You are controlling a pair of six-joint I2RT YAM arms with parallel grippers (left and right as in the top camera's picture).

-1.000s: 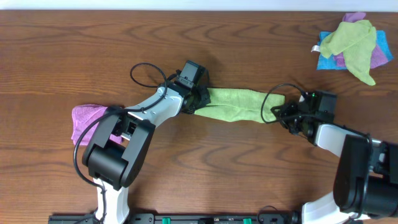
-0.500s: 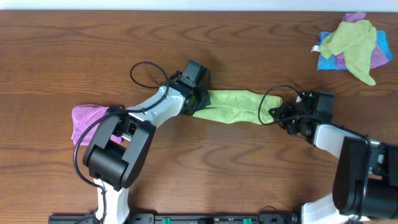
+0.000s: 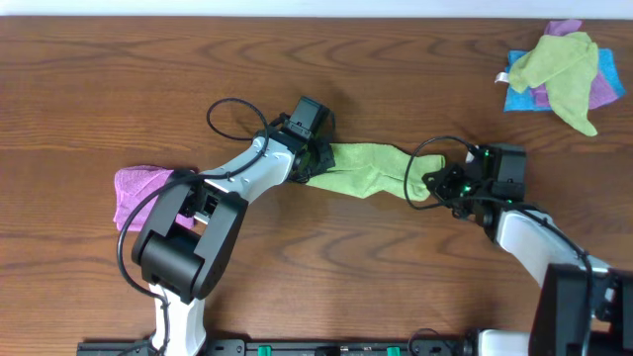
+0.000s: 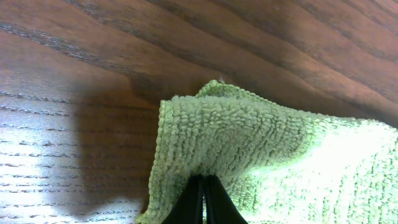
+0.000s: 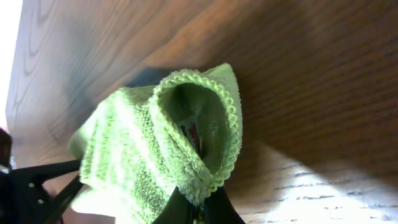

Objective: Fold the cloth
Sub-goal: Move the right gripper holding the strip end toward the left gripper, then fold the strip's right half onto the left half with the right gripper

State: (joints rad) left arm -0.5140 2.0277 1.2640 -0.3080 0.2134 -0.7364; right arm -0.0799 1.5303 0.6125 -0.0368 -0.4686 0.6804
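1. In the middle of the brown worktop (image 3: 99, 79), a green cloth (image 3: 371, 168), bunched into a long strip running left to right.
2. At the strip's left end, the left fingers (image 3: 315, 158), pressed tight together on the cloth's edge.
3. From the left wrist view, that pinch up close: dark tips shut on the fuzzy green edge, with a shadow on the wood beside it.
4. At the strip's right end, the right fingers (image 3: 435, 186), closed on the cloth too.
5. From the right wrist view, that end curled over into a small loop just above the tips.
6. Beside the left arm, a pink cloth (image 3: 134, 188), flat on the worktop and partly hidden by the arm.
7. Well apart, in the top right corner, a pile of cloths (image 3: 559, 69): yellow-green on top, blue and purple below.
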